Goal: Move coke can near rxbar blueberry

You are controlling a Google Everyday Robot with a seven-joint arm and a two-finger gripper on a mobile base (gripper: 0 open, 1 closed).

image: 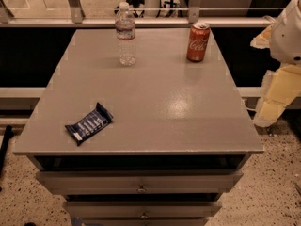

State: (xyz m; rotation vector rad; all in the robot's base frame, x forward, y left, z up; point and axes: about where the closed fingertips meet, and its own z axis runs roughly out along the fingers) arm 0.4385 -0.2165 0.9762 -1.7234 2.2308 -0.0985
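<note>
Drawers (141, 180) at the bottom of the frame are nearest; what they contain does not show. Above them, at the lower left of the grey surface (155, 102), the rxbar blueberry (89, 124) lies flat, its long axis running from lower left to upper right. The coke can (198, 42) stands upright at the upper right, well apart from the bar, with a clear water bottle (126, 34) to its left. The hand (276, 95) hangs at the right edge of the frame, beside the surface. It is fully open; it holds nothing. From the hand the can lies up and to the left, so I judge the reach goes there first.
</note>
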